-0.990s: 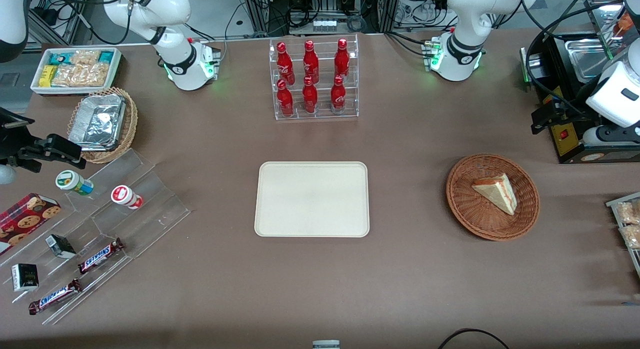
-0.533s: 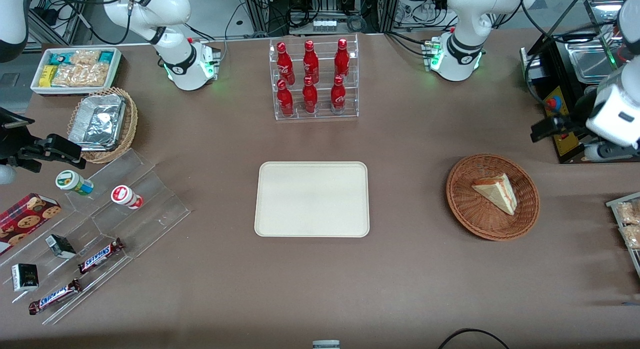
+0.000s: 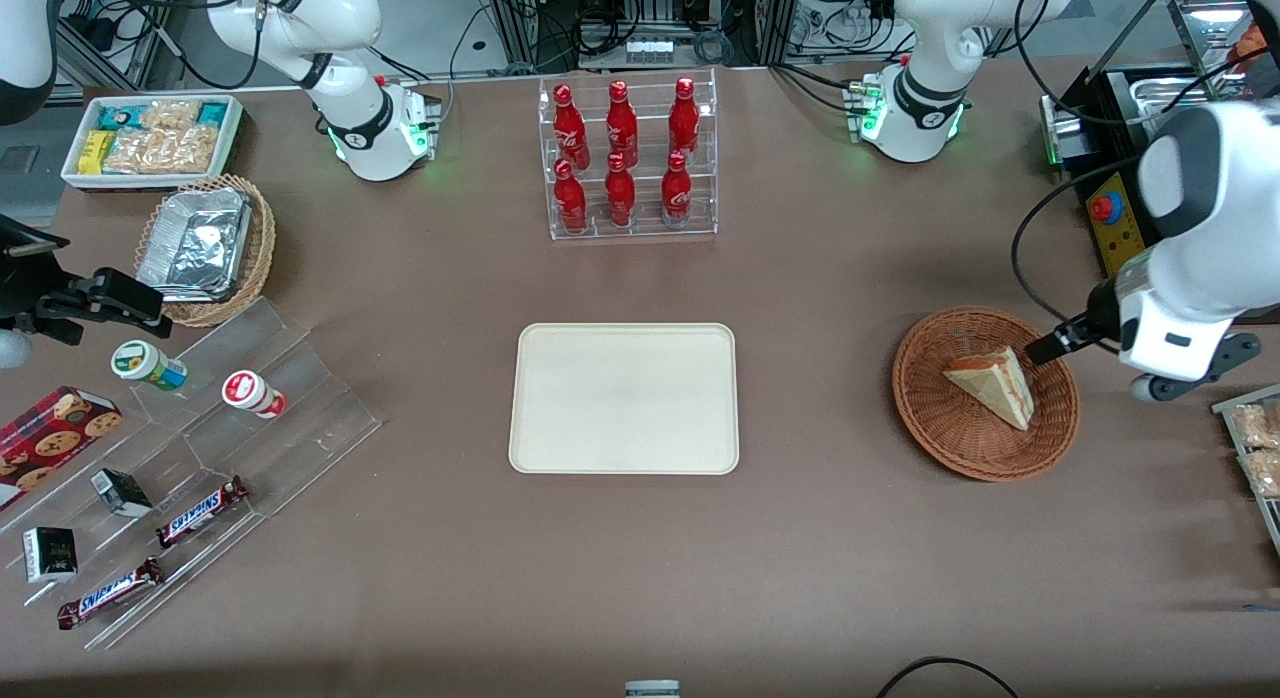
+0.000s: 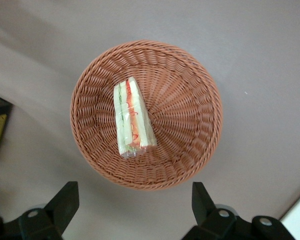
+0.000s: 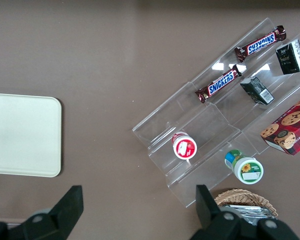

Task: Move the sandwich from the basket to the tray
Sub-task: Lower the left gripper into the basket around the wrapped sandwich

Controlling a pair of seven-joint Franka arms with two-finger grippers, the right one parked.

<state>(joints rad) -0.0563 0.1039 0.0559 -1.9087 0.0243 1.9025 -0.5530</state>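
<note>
The sandwich (image 3: 992, 383), a pale bread wedge with red and green filling in clear wrap, lies in the round reddish-brown wicker basket (image 3: 940, 428). The cream tray (image 3: 625, 398) lies flat at mid-table with nothing on it. My left gripper (image 3: 1170, 348) hangs above the table just beside the basket's rim, toward the working arm's end. In the left wrist view the gripper (image 4: 133, 202) is open and holds nothing, its dark fingers (image 4: 65, 200) wide apart. That view also shows the basket (image 4: 190, 145) and the sandwich (image 4: 131, 119) just past the fingertips.
A clear rack of red bottles (image 3: 628, 158) stands farther from the camera than the tray. A black machine (image 3: 1110, 168) and a rack of snack packets (image 3: 1255, 448) flank the gripper. A tan basket with a foil container (image 3: 205, 246) and stepped acrylic shelves (image 3: 200, 458) lie toward the parked arm's end.
My left arm has swung down from beside the black machine, nearer the camera, and the gripper now hangs beside the basket's rim. The sandwich and basket have not moved.
</note>
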